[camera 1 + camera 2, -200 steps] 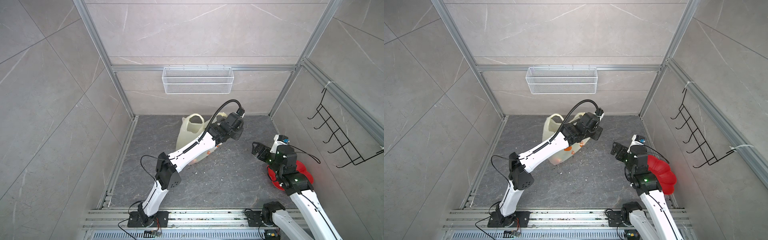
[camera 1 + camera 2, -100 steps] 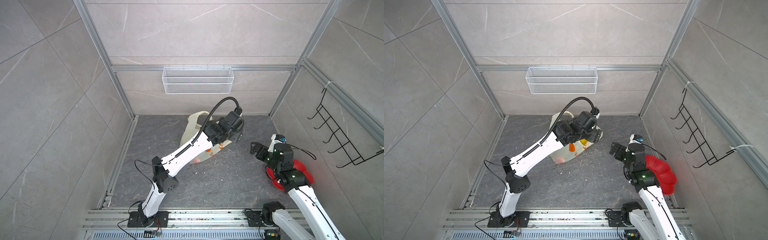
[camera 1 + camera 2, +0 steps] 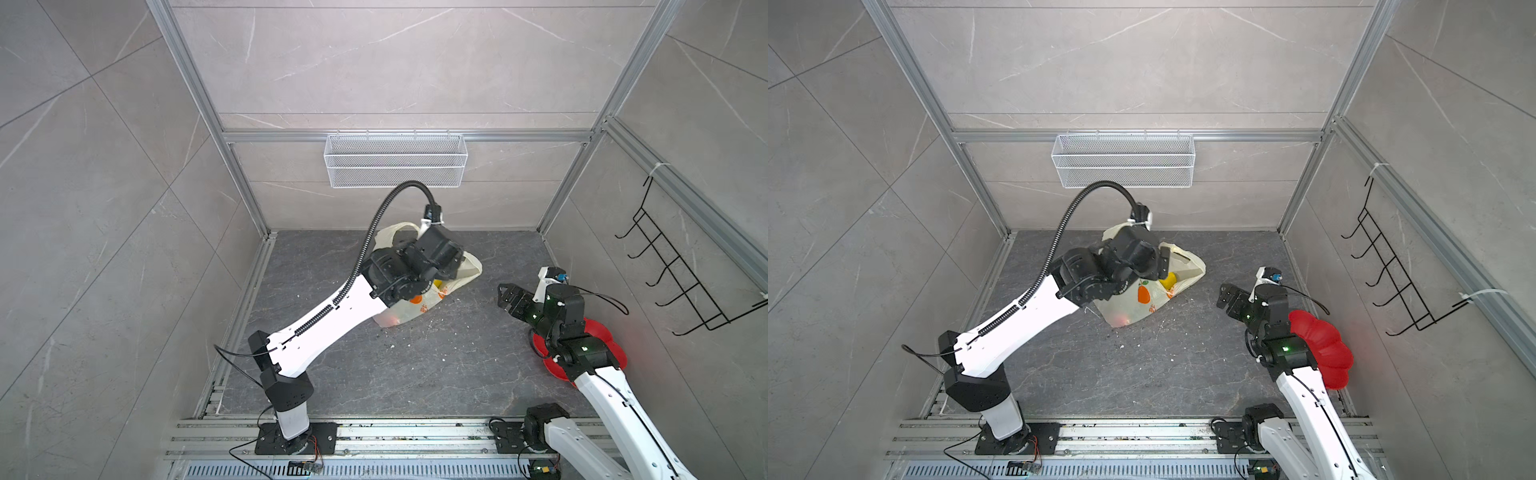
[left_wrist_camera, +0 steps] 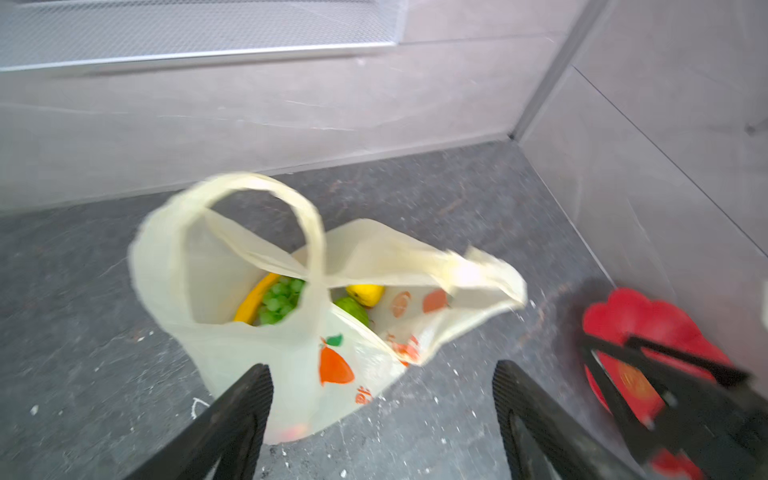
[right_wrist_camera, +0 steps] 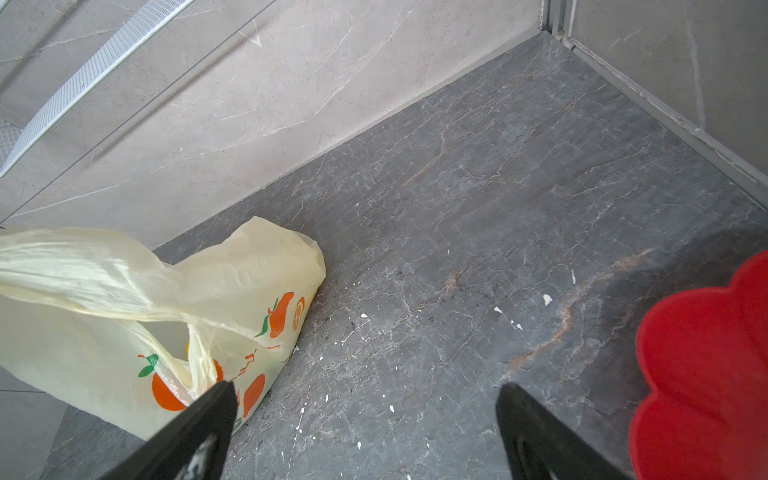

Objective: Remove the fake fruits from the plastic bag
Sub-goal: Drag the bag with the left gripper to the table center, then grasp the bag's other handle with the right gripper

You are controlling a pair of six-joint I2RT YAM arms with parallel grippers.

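Dark grey marbled desk [image 3: 415,374] fills the lower half of both top views. White wire-mesh basket [image 3: 395,160] hangs on the back wall, upper centre.

Thin pale-yellow plastic bag with orange fruit prints [image 3: 415,307] [image 3: 1142,307] sits slumped on the desk at frame centre, near the back wall, with the left arm's wrist covering its upper part. In the left wrist view the bag [image 4: 232,340] has its mouth open and one loop handle [image 4: 249,183] standing up.

Red flower-shaped plastic plate [image 3: 613,353] [image 3: 1320,349] is at lower right, partly under the right arm and well apart from the bag.

Left claw [image 4: 382,370]: jaws wide apart, gripping nothing, bag wall just ahead between the fingers. Can't tell if a finger touches it.

Right claw [image 5: 366,387] [image 3: 509,295]: jaws wide apart, empty, over bare desk between bag and plate.

All visible fruit is inside the bag:
- yellow plastic banana [image 4: 251,303]
- green plastic grape bunch [image 4: 280,301], touching the banana
- round green fruit [image 4: 353,309]
- yellow citrus [image 4: 365,293], just beside the green fruit

A reddish blob [image 3: 1121,319] shows through the bag's lower wall; can't tell what it is.
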